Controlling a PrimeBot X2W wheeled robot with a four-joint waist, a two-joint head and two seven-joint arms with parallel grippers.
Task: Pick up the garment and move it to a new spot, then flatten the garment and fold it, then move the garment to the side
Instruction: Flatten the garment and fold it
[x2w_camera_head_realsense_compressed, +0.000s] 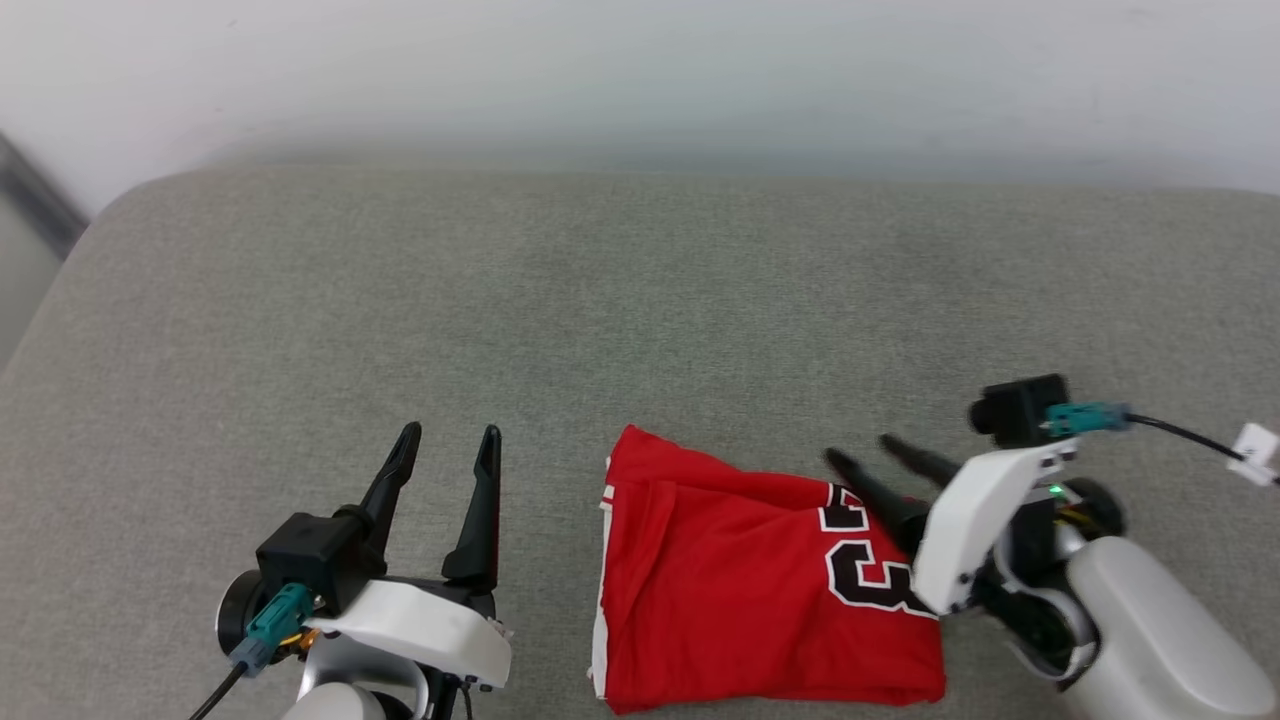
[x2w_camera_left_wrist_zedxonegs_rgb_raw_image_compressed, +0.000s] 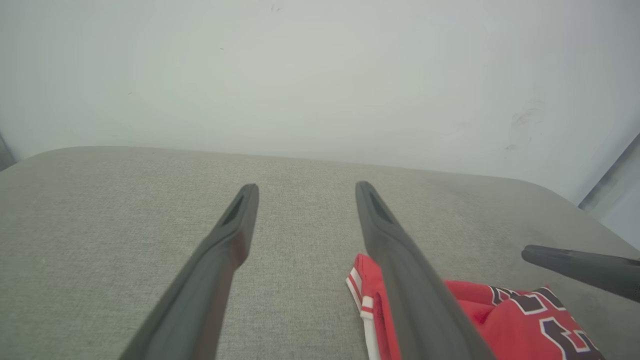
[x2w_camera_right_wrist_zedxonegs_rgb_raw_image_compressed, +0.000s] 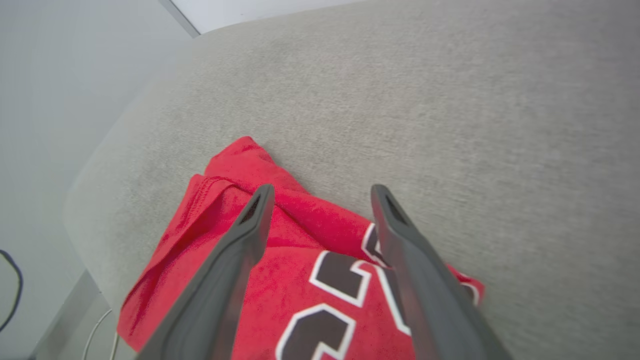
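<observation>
The red jersey (x2w_camera_head_realsense_compressed: 740, 590) lies folded into a compact rectangle near the front edge of the grey cushion, its black white-outlined number at the right end and white trim along its left edge. My right gripper (x2w_camera_head_realsense_compressed: 860, 452) is open, fingers pointing left over the jersey's right end with nothing between them. From the right wrist view the jersey (x2w_camera_right_wrist_zedxonegs_rgb_raw_image_compressed: 280, 280) lies under the open fingers of that gripper (x2w_camera_right_wrist_zedxonegs_rgb_raw_image_compressed: 322, 192). My left gripper (x2w_camera_head_realsense_compressed: 448, 432) stands open to the left of the jersey, apart from it. The left wrist view has the jersey (x2w_camera_left_wrist_zedxonegs_rgb_raw_image_compressed: 500, 315) partly behind the right finger.
The grey fabric cushion (x2w_camera_head_realsense_compressed: 500, 300) spreads wide to the back and left, ending at a white wall (x2w_camera_head_realsense_compressed: 640, 70). Its left edge curves off at the upper left. White cables (x2w_camera_right_wrist_zedxonegs_rgb_raw_image_compressed: 100, 330) lie on the floor past the cushion's front edge.
</observation>
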